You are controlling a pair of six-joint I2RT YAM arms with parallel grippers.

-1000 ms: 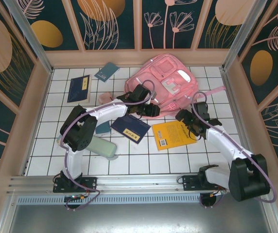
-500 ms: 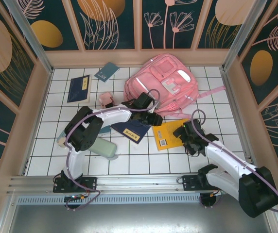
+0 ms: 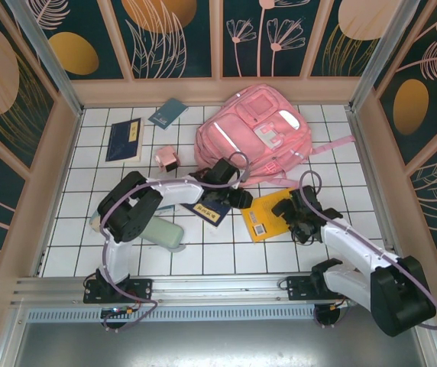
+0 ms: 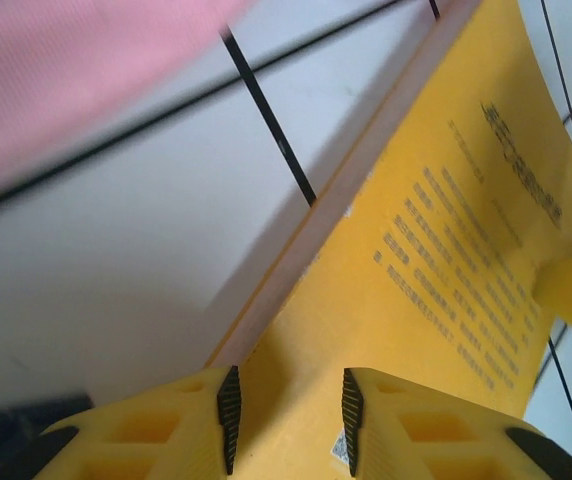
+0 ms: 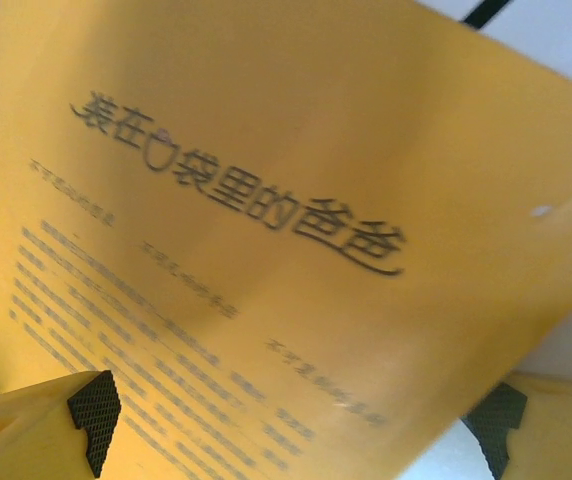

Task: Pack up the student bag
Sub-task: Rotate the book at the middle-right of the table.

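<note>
- Student bag (image 3: pixel 253 138): pink backpack lying flat at the far middle-right of the white tiled table (image 3: pixel 218 252), front pockets up.
- Around it: small pink case (image 3: pixel 166 158) just beside its left edge. A teal booklet (image 3: pixel 168 112) and a dark blue book (image 3: pixel 123 139) lie further left, well apart from it.
- Near side of the bag: a second dark blue book (image 3: pixel 207 206) and a yellow book (image 3: pixel 268 214) lie side by side, close to the bag's near edge. Both arms reach in over these two. A pale green pouch (image 3: pixel 153 229) sits near the left arm.
- Bag orientation: long axis roughly left-right with a slight tilt, though the outline is too rounded to call exactly. Straps trail to the right.
- Left gripper (image 4: pixel 289 415): narrow gap between the pads, low over the left edge of the yellow book. Nothing visibly pinched.
- Right gripper (image 5: pixel 294 420): jaws wide, spread across the yellow cover and holding nothing.
</note>
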